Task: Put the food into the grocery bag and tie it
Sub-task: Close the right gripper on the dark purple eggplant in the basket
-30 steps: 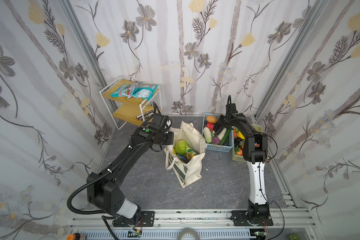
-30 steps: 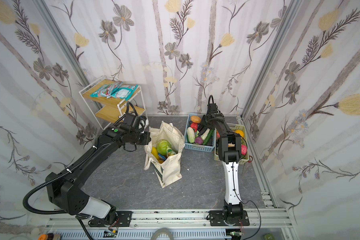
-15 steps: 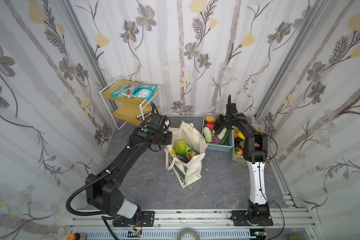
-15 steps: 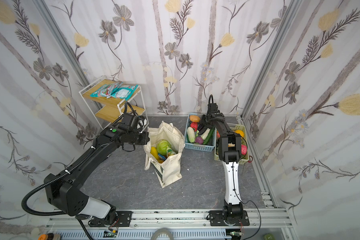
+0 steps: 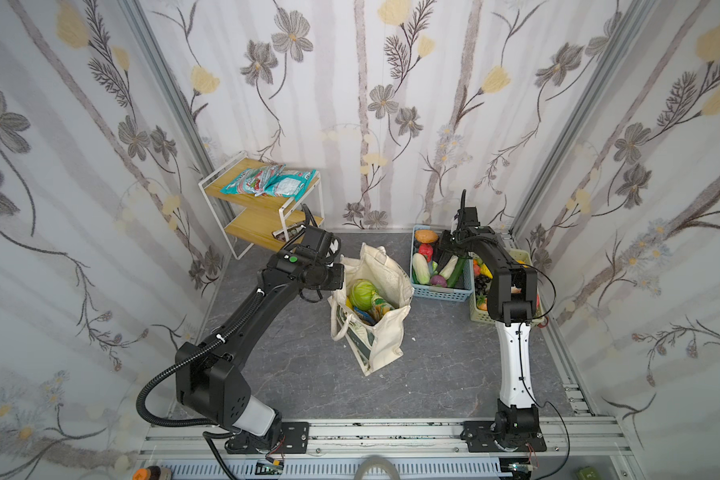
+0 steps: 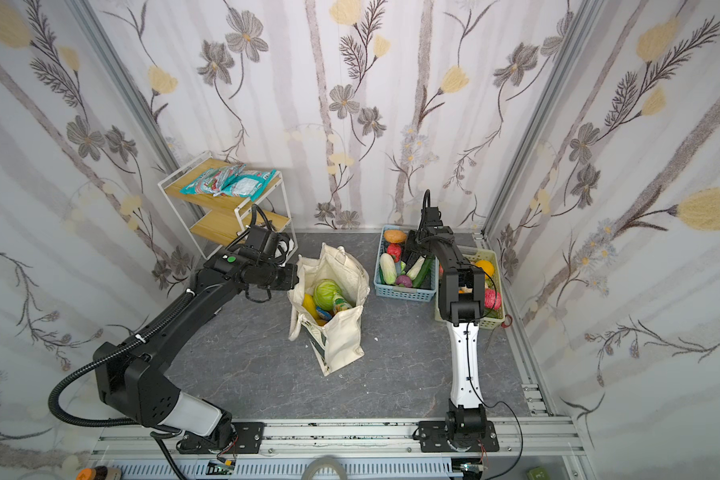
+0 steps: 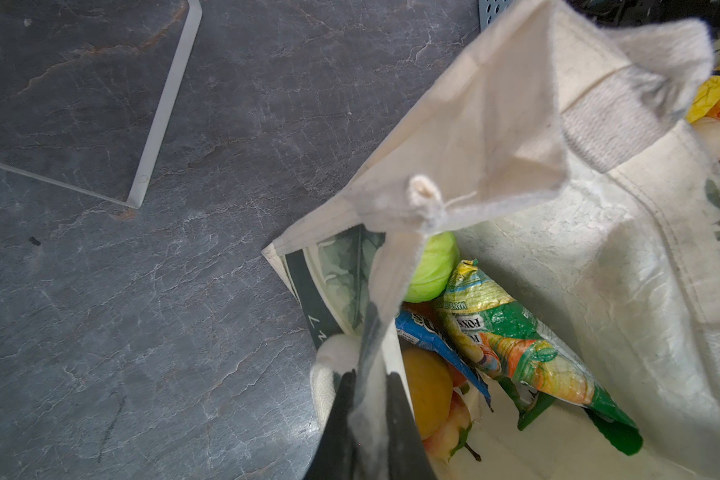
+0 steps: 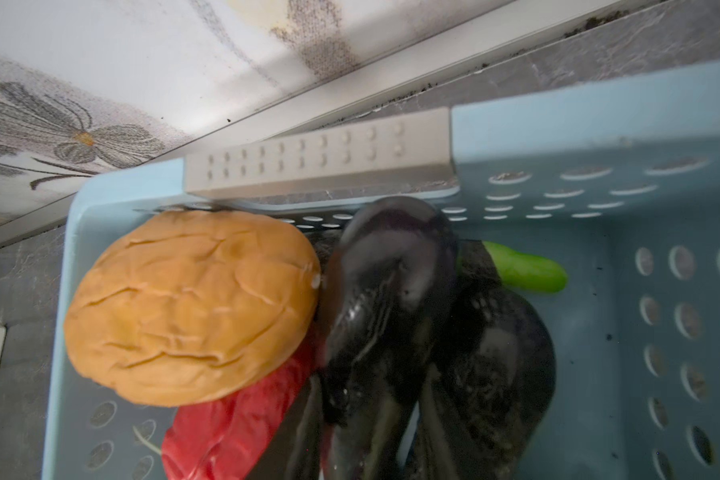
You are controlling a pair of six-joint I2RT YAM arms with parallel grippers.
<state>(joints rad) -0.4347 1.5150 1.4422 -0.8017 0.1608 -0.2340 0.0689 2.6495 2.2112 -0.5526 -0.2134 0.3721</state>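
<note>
On the far left stands the rack (image 5: 262,224), with packets (image 5: 273,183) on its top shelf. My left end effector (image 7: 368,380) is clamped on a strip of the bag's cream rim, the cloth pinched between both fingers and pulled taut. The bag (image 5: 385,336) stands upright and open in the middle of the worktop (image 5: 300,365). It holds a cabbage (image 7: 431,270), a green packet (image 7: 512,353), a blue packet (image 7: 429,336) and a yellow fruit (image 7: 427,386).

Right of the bag sits the blue basket (image 5: 441,293), against the back wall. My right end effector (image 8: 375,374) reaches down into it, with a dark eggplant (image 8: 391,270) between the fingers. The picture is blurred there, so I cannot tell whether they grip it or only flank it. A bun (image 8: 192,307) lies touching the eggplant, over a red pepper (image 8: 233,428). The green basket (image 5: 481,316) sits just beside the blue one, farthest right.
</note>
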